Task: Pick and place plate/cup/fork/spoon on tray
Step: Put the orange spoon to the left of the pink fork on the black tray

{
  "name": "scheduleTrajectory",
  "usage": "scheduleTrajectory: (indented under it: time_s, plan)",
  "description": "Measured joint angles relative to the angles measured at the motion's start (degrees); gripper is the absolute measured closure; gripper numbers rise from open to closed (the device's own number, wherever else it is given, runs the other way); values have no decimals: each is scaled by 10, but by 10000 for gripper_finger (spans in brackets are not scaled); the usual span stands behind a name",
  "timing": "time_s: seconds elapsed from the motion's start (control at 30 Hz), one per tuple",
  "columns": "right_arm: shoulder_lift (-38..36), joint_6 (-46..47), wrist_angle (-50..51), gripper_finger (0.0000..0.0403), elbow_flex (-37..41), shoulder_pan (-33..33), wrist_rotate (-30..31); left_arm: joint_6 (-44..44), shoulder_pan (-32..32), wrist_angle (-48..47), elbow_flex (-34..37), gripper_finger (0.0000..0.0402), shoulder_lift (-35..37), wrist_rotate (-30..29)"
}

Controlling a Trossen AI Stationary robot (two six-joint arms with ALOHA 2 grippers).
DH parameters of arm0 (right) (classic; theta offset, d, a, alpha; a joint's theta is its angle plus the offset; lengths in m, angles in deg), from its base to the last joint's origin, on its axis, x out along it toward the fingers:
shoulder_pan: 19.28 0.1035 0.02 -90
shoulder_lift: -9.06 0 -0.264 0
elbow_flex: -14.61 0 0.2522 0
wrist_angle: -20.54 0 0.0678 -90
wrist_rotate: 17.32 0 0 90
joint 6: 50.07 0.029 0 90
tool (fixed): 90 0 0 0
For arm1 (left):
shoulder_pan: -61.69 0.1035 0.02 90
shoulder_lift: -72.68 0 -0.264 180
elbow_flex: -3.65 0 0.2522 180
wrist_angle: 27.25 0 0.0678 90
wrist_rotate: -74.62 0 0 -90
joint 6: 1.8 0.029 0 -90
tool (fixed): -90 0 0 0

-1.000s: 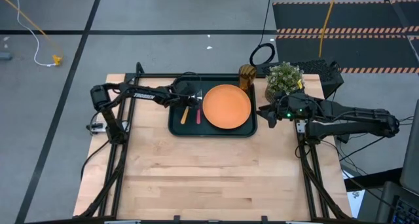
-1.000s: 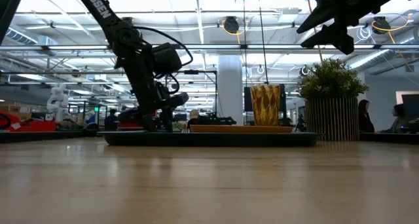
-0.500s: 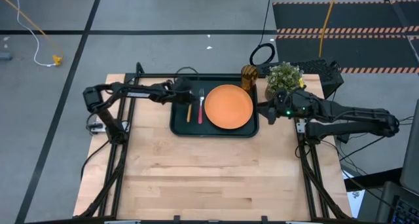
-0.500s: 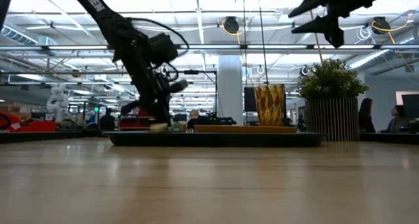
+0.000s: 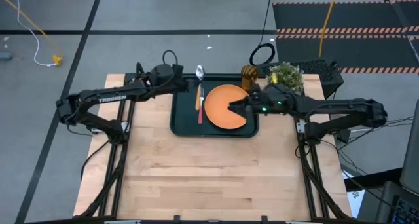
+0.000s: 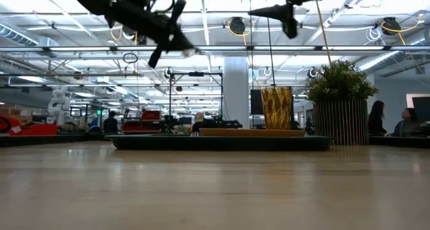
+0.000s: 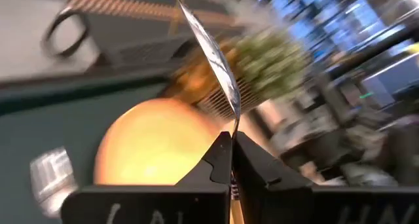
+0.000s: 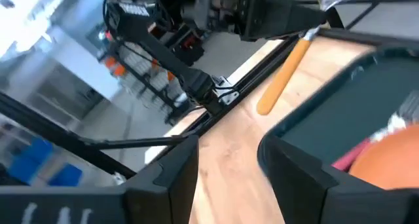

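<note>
My left gripper (image 5: 192, 85) is raised above the far left part of the dark green tray (image 5: 178, 122) and is shut on the spoon (image 5: 198, 86), which has a silver bowl and an orange handle. The red-handled fork (image 5: 200, 112) lies flat on the tray beside the orange plate (image 5: 219, 109). My right gripper (image 5: 234, 106) hovers open above the plate's right part, touching nothing. The amber cup (image 5: 247, 74) stands on the tray, in its far right corner. My left gripper pinches the spoon between its two fingers at the neck (image 8: 306, 34), where the silver bowl (image 7: 216, 54) meets the orange handle (image 8: 281, 80). The fingers come from the table's left, nearly level, across the spoon. The spoon is lifted clear and tilted, bowl up, handle hanging below.
A potted green plant (image 5: 286, 76) stands at the table's far right, next to the cup. A black cable loop (image 5: 262, 54) lies beyond the far edge. The near half of the wooden table (image 5: 209, 178) is bare wood.
My left gripper has taken hold of the spoon on the tray and risen quickly, tipping from pointing down to nearly level; the spoon is now lifted clear. My right gripper has gone toward the table's left, out over the plate, and has stayed open.
</note>
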Motion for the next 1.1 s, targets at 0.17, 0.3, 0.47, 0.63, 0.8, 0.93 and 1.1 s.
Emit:
scheduleTrajectory:
  time_s: [0.17, 0.3, 0.47, 0.63, 0.8, 0.93, 1.1]
  plan:
    - [86, -79, 22, 209, -92, 0, 7, -16, -31, 103, 0, 398, 2, -12]
    - [137, -96, 23, 171, -125, -8, 7, -16, -65, 155, 0, 398, 0, -62]
    - [170, -78, -24, 125, -126, -15, 4, -2, -96, 201, 0, 398, 0, -84]
    - [194, -67, -100, 121, -126, -21, -41, 11, -116, 213, 0, 399, 0, -110]
    - [202, -57, -109, 165, -126, -21, -40, 11, -122, 235, 0, 398, 0, -112]
    - [201, -49, -117, 237, -126, -21, -47, 11, -122, 241, 0, 397, 0, -116]
    - [201, -20, -129, 359, -126, -31, -83, 17, -123, 265, 0, 397, 0, -114]
